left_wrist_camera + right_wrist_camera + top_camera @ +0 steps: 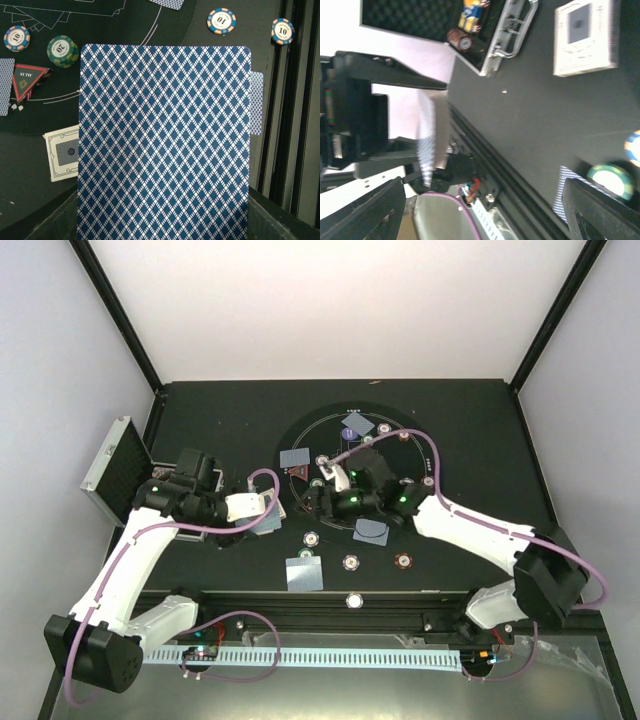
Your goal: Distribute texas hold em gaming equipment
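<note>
My left gripper (262, 506) is shut on a deck of blue-patterned playing cards (164, 145), which fills the middle of the left wrist view between its fingers. Single cards (304, 573) lie face down on the round layout, with another card (373, 531) under my right wrist. Striped chips (351, 561) are spread around the ring; a green chip stack (62, 51) sits beside the red triangle marker (29, 80). A blue-and-orange chip lies near the front edge. My right gripper (322, 495) is open over the layout, empty, facing the held deck (432, 135).
The silver ribbed case (115, 470) stands open at the far left, with chips (470, 25) inside its foam. A white-bordered card box (62, 152) lies between the case and the layout. Black rails (400, 615) run along the table's near edge.
</note>
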